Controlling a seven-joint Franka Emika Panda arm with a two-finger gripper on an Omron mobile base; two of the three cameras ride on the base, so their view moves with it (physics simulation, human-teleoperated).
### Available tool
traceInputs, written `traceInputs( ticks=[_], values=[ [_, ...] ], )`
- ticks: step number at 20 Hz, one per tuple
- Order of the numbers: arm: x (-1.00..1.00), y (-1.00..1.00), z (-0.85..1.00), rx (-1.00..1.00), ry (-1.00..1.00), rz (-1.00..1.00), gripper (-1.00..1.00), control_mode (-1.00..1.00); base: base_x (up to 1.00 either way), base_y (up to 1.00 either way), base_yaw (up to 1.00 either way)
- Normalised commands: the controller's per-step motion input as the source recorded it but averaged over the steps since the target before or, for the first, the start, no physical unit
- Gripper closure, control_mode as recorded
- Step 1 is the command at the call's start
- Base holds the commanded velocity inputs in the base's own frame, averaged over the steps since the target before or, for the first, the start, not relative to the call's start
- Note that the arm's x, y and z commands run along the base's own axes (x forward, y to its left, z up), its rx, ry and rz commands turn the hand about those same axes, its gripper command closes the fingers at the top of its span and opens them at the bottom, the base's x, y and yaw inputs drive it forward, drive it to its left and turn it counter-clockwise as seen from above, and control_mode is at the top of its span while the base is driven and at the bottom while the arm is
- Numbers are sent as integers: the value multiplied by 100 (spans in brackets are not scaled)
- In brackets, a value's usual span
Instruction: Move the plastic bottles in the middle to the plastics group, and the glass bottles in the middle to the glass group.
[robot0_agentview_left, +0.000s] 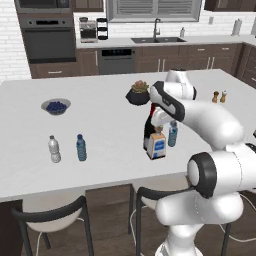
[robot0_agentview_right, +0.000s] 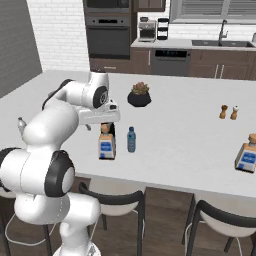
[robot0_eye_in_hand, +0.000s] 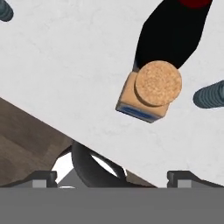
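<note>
The squarish bottle (robot0_agentview_left: 156, 145) (robot0_agentview_right: 106, 145) with a tan neck and blue-white label stands near the counter's front edge; its cork top (robot0_eye_in_hand: 158, 84) faces the hand view. My gripper (robot0_agentview_left: 158, 128) (robot0_agentview_right: 105, 123) (robot0_eye_in_hand: 113, 177) hovers open just above it, fingers wide apart and holding nothing. Right behind stands the dark wine bottle (robot0_agentview_left: 148, 129) (robot0_eye_in_hand: 170, 37), largely hidden by my hand. The pale grey-blue water bottle (robot0_agentview_left: 173, 133) (robot0_agentview_right: 131, 139) (robot0_eye_in_hand: 210, 96) stands beside them. Far left are a clear small bottle (robot0_agentview_left: 54, 149) and a deeper-blue one (robot0_agentview_left: 81, 147).
A second squarish bottle (robot0_agentview_right: 247, 156) stands at the counter's far right. A potted plant (robot0_agentview_left: 138, 93) (robot0_agentview_right: 139, 95), a bowl of blueberries (robot0_agentview_left: 56, 106) and two shakers (robot0_agentview_left: 219, 96) (robot0_agentview_right: 228, 112) sit further back. Stools (robot0_agentview_left: 55, 215) (robot0_eye_in_hand: 94, 168) stand under the counter's front edge.
</note>
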Motion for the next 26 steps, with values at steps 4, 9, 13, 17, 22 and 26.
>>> traceInputs(
  ticks=[4, 9, 13, 17, 22, 26],
  values=[
    [36, 0, -15, 0, -5, 0, -100, -100, 0, 0, 0],
    [34, 0, -20, 0, -6, 0, -100, -100, 0, 0, 0],
    [34, 0, -24, 0, -3, 0, -100, -100, 0, 0, 0],
    [40, 0, -27, 0, 0, 0, -100, -100, 0, 0, 0],
    [3, 0, 0, 0, 0, -1, -100, -100, 0, 0, 0],
    [5, 0, 0, 0, 0, -4, -100, -100, 0, 0, 0]
  ],
)
